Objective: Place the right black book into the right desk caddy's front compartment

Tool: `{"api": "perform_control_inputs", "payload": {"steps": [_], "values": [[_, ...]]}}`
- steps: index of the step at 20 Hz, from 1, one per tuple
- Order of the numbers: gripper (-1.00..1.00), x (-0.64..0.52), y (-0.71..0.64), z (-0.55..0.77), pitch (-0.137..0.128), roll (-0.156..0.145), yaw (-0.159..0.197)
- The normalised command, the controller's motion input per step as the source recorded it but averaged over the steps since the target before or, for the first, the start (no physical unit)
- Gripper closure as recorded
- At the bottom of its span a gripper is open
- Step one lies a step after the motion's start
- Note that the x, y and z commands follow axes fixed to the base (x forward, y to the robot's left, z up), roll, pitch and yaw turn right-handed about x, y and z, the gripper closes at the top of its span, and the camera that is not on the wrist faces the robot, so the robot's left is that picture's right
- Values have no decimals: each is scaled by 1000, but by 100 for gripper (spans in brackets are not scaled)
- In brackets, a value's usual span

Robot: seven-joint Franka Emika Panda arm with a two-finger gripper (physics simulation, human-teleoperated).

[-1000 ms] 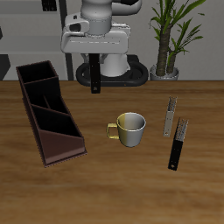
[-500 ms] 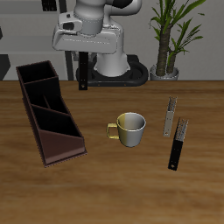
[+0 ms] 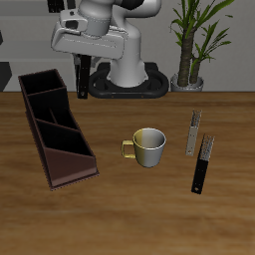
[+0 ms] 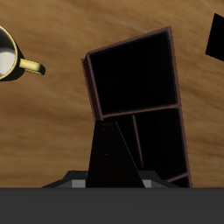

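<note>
- Your gripper (image 3: 83,72) hangs above the table (image 3: 129,214), over the back end of the right desk caddy (image 3: 55,127), and it is pinching the right black book (image 3: 83,80) at its top
- The book hangs upright, edge-on in the exterior view, a narrow dark slab with its lower end above the caddy's back corner and not touching it
- In the wrist view the book (image 4: 109,157) runs out from between your fingers as a dark wedge, and it covers part of the caddy (image 4: 140,96) below
- The caddy lies long and slanted on the table, one end back near the robot's base, the other toward the table's front edge; its slanted partitions and black inside show plainly
- The compartment at the end nearest the table's front edge is well apart from where the book hangs
- A cream mug with a yellow handle (image 3: 147,145) stands upright near the middle of the table, beside the caddy but apart from it; the wrist view shows it too (image 4: 10,54)
- Past the mug, a small grey book (image 3: 192,132) and a slimmer black book with a speckled grey end (image 3: 203,163) stand upright, just beside each other
- A potted plant (image 3: 191,45) stands at the back of the table
</note>
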Motion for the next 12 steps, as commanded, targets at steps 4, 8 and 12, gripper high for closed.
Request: {"api": "perform_control_inputs", "payload": {"steps": [4, 8, 12], "values": [[100, 20, -240, -9, -10, -53, 53], [100, 123, -224, -82, -1, -43, 46], [100, 119, -27, -174, 28, -3, 44]]}}
